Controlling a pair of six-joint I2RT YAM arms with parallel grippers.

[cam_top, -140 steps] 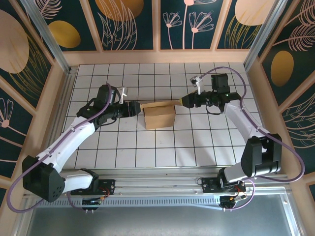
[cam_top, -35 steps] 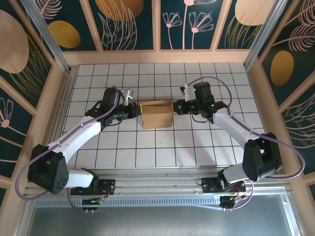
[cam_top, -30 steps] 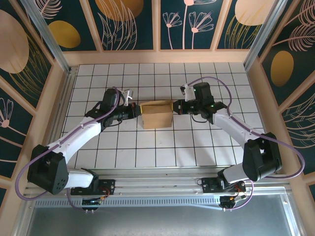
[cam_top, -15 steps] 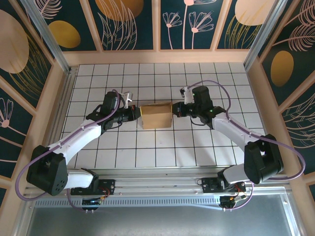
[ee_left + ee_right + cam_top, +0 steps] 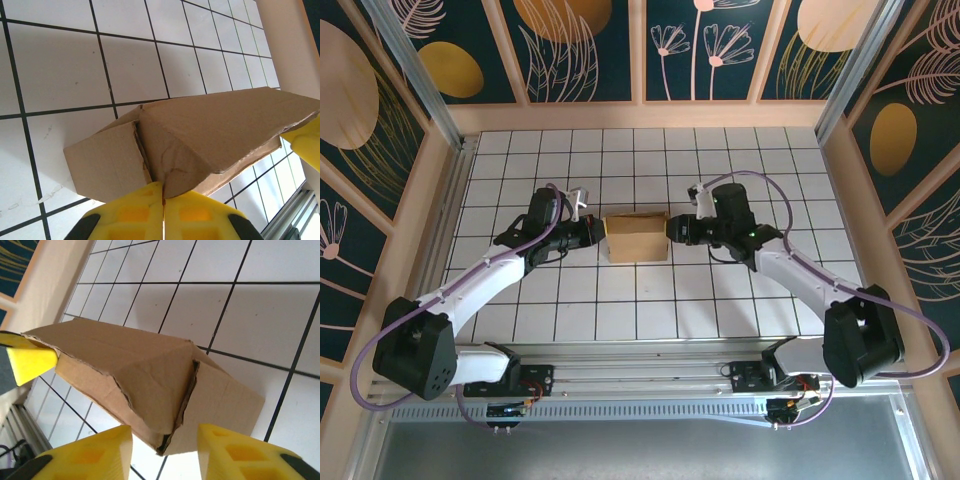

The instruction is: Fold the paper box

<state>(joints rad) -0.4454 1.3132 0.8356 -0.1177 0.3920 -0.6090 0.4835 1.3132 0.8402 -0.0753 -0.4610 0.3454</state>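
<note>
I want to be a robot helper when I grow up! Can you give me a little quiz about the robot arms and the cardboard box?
1. True or false: the right gripper is squeezed tight shut.
2. Where is the paper box? A) between the two grippers B) beside the left arm's base C) against the back wall
3. Fill the gap: the left gripper is ____ on the box's end.

Key:
1. False; its yellow fingers stand apart at the box's other end.
2. A.
3. Shut.

obstacle: paper box [image 5: 636,236] between left pincer [image 5: 597,229], right pincer [image 5: 669,229] | free: tiled table [image 5: 650,160] beyond, nearside
</note>
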